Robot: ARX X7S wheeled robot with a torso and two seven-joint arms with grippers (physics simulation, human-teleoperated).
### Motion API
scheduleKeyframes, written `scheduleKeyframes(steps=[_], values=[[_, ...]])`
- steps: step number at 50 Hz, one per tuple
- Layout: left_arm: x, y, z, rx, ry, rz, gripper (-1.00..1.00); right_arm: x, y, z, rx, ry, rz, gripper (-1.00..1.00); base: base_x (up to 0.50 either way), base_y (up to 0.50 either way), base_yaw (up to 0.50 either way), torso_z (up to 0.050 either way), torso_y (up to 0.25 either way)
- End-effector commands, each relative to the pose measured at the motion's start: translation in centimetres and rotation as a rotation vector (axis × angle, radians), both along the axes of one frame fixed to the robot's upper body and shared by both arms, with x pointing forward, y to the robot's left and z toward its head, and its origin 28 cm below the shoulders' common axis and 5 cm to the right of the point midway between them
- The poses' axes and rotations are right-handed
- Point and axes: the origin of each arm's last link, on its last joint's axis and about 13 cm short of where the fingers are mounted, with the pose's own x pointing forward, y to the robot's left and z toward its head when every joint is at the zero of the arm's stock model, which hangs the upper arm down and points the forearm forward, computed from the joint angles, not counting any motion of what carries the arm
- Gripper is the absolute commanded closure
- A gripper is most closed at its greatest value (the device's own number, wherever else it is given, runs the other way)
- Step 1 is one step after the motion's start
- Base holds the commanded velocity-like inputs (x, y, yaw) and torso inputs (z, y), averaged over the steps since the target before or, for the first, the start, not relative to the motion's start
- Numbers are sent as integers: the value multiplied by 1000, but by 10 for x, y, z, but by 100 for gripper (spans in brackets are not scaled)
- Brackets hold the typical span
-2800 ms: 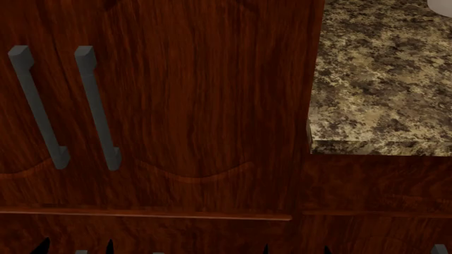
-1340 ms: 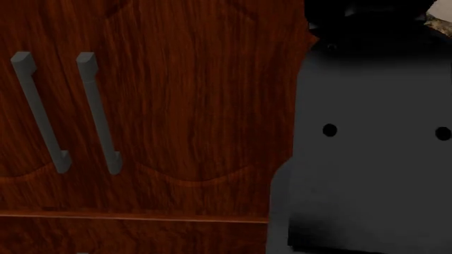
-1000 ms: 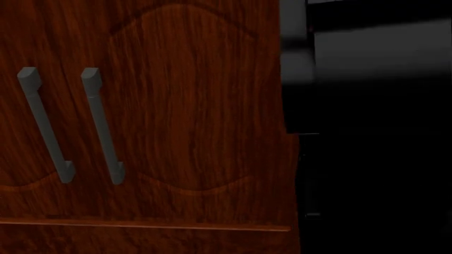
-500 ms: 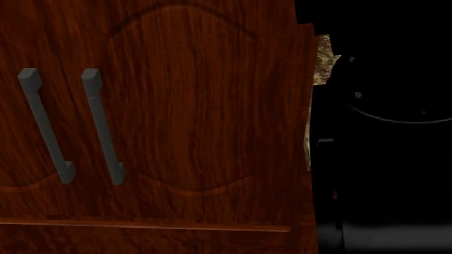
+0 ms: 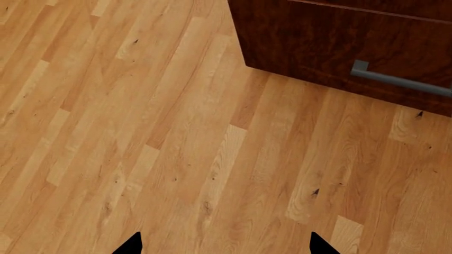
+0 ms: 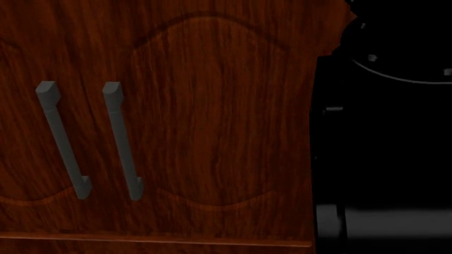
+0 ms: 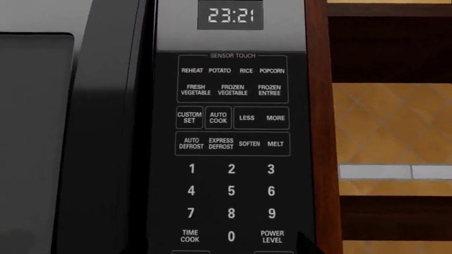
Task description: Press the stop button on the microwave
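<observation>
The black microwave's control panel fills the right wrist view, with the display reading 23:21, preset keys and a number pad. No key marked stop shows; only the top edges of two keys cross the frame's edge below TIME COOK and POWER LEVEL. My right gripper faces the panel close up; one dark fingertip shows beside POWER LEVEL, the other is lost against the black, and the jaws stand wide apart. My left gripper is open and empty over the floor.
The microwave door lies beside the panel, a wooden cabinet side on the other side. In the head view, cabinet doors with two grey handles fill the left; my dark right arm blocks the right. A drawer stands above the wood floor.
My right arm rose in front of the head camera and hid the granite counter. The head view has shifted, so the cabinet handles sit lower and further right.
</observation>
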Motion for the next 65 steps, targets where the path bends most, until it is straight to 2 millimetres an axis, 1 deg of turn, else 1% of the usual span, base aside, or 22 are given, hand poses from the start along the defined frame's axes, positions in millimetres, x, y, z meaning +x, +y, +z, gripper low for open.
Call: scheduleKeyframes(steps=[1,12,14,17,20,23,25,30,37,40,47,49,50,57,65], values=[[-1,-1,-1,-3,4,0,-100,-5,7,1,-11,-5,28,-100,0,0,0,50,68],[-1,-1,-1,-3,4,0,-100,-7,2,4,-13,-24,9,-100,0,0,0,50,68],[-1,-1,-1,-3,4,0,-100,-8,2,5,-48,-68,-31,-100,0,0,0,50,68],[-1,-1,-1,-3,4,0,-100,-13,2,11,-49,-95,-32,-100,0,0,0,50,68],[-1,-1,-1,-3,4,0,-100,-18,-3,25,-32,-134,-61,-100,0,0,0,50,67],[-1,-1,-1,-3,4,0,-100,-20,-3,30,-46,-149,-73,-100,0,0,0,50,68],[-1,-1,-1,-3,4,0,-100,-25,-4,36,-44,-160,-58,-100,0,0,0,50,67],[-1,-1,-1,-3,4,0,-100,-33,-3,43,-42,-187,-66,-100,0,0,0,50,68],[-1,-1,-1,-3,4,0,-100,-47,1,52,-62,-222,-31,-100,0,0,0,50,68],[-1,-1,-1,-3,4,0,-100,-50,2,53,-50,-220,-10,-100,0,0,0,50,68],[-1,-1,-1,-3,4,0,-100,-57,-1,56,-49,-242,-28,-100,0,0,0,50,68],[-1,-1,-1,-3,4,0,-100,-56,-2,56,-49,-238,-29,-100,0,0,0,50,68],[-1,-1,-1,-3,4,0,-100,-57,-3,55,-50,-263,-33,-100,414,0,0,50,68],[-1,-1,-1,-3,4,0,-100,-52,-7,52,-33,-266,-45,-100,479,0,0,50,69],[-1,-1,-1,-3,4,0,-100,-52,-9,51,-37,-278,-58,-100,0,0,0,50,68]])
